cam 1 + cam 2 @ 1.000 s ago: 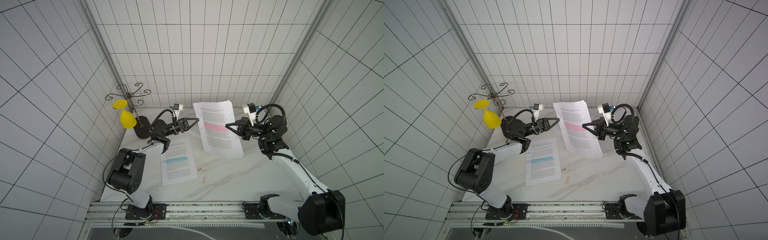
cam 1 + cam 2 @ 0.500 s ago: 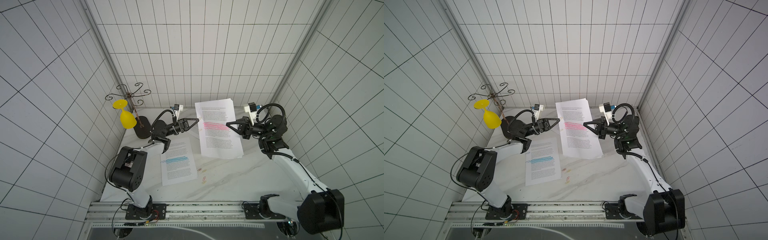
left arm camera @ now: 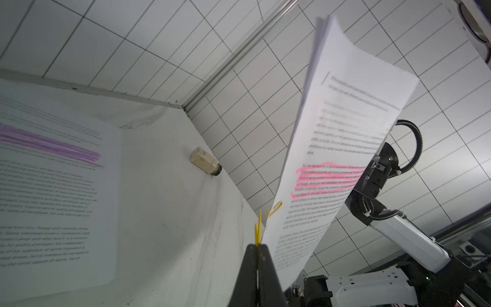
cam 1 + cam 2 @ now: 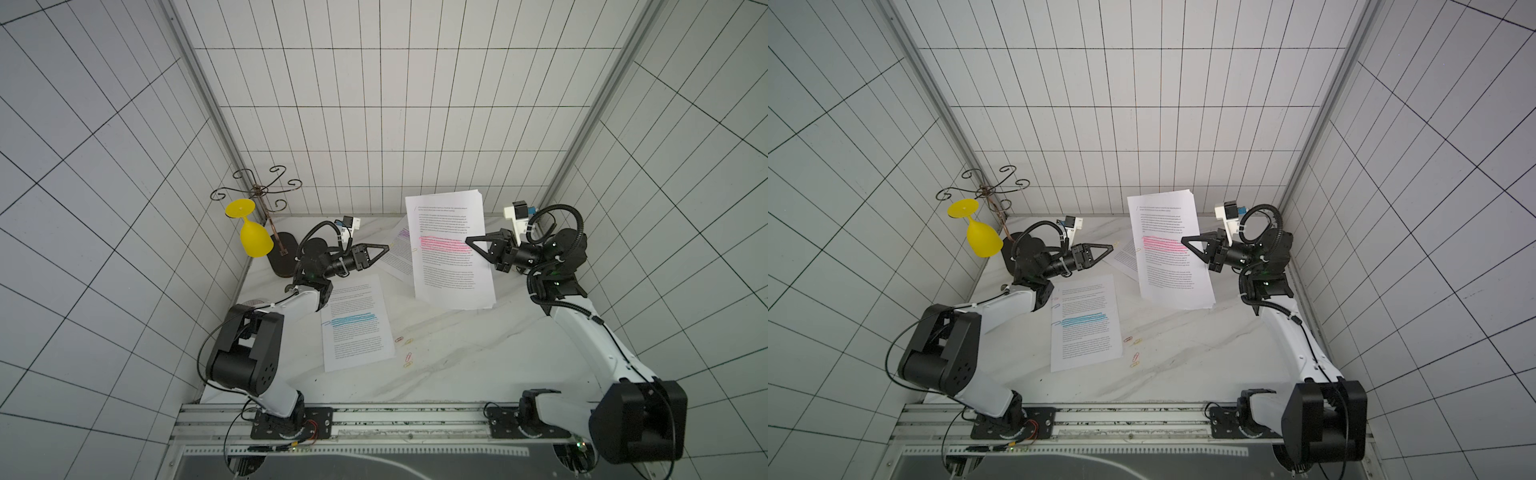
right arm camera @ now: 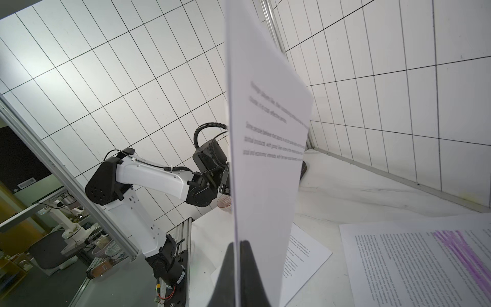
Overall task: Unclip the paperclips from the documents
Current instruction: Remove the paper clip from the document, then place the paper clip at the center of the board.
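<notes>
We judge the step in hand to be stripping the pink-banded document. The right gripper is clamped on one edge of that sheaf and holds it upright above the table. The left gripper is pinched tight on a yellow paperclip, just off the page's opposite edge.

A 2nd clip appears to be hooked on that same edge, though the wrist view is soft there. So the next move calls for dropping the yellow one by the loose paperclips (4 or so, beside the blue-banded document), then going back for the 2nd.

Both arms reach toward the back wall with wrists level. The grippers point at each other with the sheaf between them. The purple-banded document lies flat behind it.
</notes>
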`<state>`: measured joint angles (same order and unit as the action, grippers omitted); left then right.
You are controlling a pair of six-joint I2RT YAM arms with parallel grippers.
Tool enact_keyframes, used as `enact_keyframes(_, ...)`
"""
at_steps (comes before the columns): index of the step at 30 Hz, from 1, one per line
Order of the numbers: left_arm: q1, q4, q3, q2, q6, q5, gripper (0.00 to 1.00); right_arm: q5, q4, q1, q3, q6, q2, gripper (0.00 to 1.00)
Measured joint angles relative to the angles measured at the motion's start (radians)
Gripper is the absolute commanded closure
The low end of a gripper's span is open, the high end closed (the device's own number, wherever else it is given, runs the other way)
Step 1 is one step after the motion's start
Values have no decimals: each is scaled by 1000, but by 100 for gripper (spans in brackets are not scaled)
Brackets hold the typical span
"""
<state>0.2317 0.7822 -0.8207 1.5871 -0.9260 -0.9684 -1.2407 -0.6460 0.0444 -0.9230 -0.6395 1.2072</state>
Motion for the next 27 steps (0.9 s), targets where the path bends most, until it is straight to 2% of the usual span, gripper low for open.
enact_keyframes(8,-3,-129,13,-4,77,8,100,0,-23,-5,0,-11,-14,100)
enact_keyframes(11,10,-355,-13,-12,220,30,100,8,3,-5,0,2,-24,100)
enact_keyframes(15,123,-779,-115,-5,517,146,100,50,123,-5,-2,81,-35,100)
enact_keyframes(18,252,-972,-137,18,662,230,100,103,232,-6,-3,152,-36,100)
enact_keyframes(22,399,-1110,-97,44,737,329,100,188,374,-7,-4,235,-36,100)
enact_keyframes(27,472,-1151,-50,77,731,415,100,323,529,-24,-4,310,-37,100)
